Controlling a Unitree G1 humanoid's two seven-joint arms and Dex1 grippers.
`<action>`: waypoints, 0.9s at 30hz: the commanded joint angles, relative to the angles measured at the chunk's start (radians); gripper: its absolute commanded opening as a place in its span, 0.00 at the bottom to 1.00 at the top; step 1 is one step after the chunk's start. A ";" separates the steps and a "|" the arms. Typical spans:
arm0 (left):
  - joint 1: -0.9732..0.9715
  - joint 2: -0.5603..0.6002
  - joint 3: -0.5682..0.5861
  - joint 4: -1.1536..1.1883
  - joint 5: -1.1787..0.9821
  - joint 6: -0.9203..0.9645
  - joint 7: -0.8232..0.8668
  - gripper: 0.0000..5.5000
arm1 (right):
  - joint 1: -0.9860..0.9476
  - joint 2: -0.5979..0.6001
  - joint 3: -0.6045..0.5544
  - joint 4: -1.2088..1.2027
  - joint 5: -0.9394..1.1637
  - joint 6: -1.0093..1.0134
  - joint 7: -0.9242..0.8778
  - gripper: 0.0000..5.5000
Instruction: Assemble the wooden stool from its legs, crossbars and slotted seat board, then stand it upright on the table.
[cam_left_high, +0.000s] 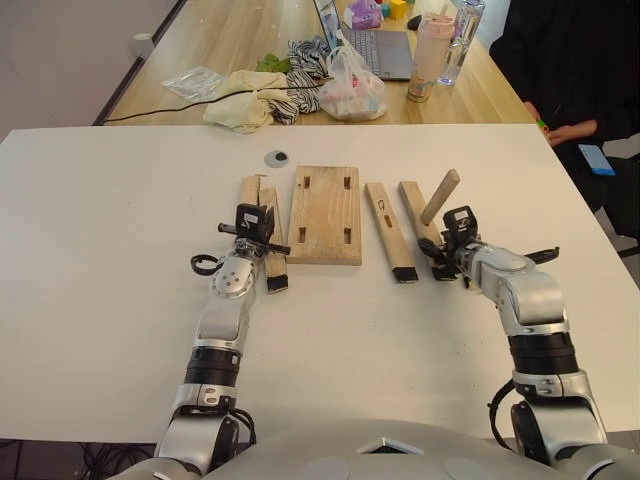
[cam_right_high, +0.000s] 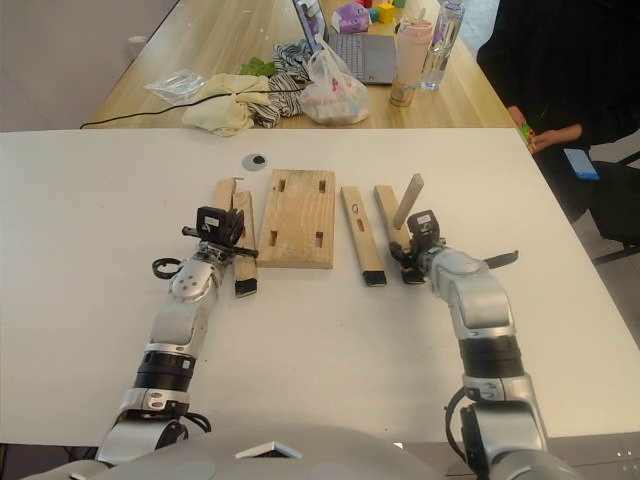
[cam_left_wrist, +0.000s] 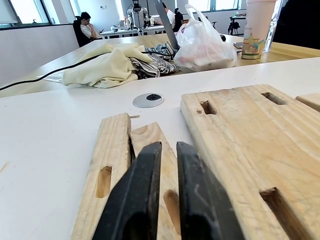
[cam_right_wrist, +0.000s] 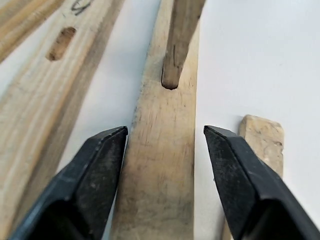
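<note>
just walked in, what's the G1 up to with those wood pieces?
Stool assembly, early stage. The seat board lies flat on the white table with legs flat on either side. One crossbar has its end at a slot in the rightmost leg. The right tool is open, straddling that leg. The left tool is shut, over the left pair of legs. Nothing is lifted.

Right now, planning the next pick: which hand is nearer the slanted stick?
Right. The right hand straddles the leg that the stick rests on; the left hand is over the left pair of legs.
</note>
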 joint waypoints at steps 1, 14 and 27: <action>0.001 0.006 0.007 -0.004 0.007 -0.007 0.006 0.09 | 0.017 -0.006 0.004 0.030 0.013 0.042 0.017 0.51; -0.040 -0.061 0.152 -0.182 -0.546 0.136 -0.301 0.23 | -0.127 0.021 -0.104 0.019 0.133 -0.184 0.126 0.37; -0.127 -0.067 0.160 -0.359 -1.070 0.437 -0.631 0.57 | -0.362 -0.151 -0.161 -0.074 0.621 0.035 0.683 0.37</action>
